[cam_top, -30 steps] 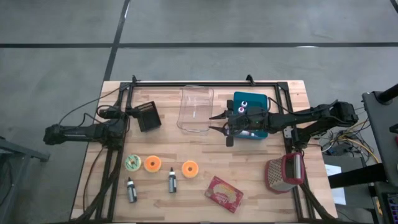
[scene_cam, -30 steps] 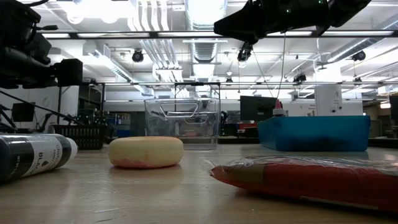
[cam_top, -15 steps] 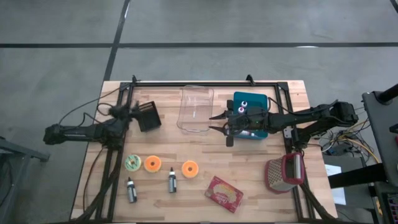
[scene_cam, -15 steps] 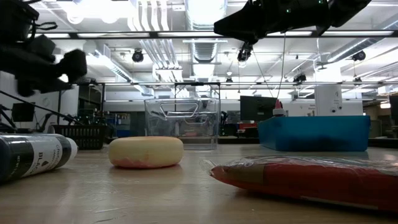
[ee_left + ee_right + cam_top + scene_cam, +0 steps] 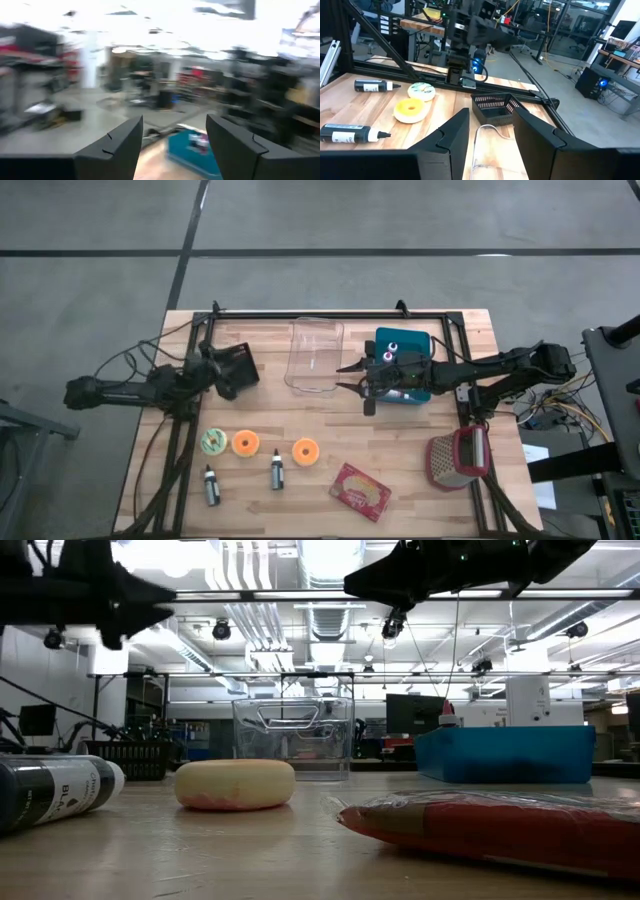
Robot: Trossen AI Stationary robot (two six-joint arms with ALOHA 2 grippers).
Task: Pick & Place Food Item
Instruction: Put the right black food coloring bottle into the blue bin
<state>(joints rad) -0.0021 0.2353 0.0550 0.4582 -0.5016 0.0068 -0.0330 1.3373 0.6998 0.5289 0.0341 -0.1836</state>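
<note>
Both fingers sets gape empty; I'd lower the left gripper squarely over the six-o'clock donut.

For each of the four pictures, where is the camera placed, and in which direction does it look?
High: above, looking down on the table; both arms show.
Low: at tabletop height, looking across; arms overhead.
Left wrist: looks past its own open fingers toward the blue bin.
Right wrist: looks past its own open fingers at the black basket.
Shared: high and low both show the clear container.
</note>
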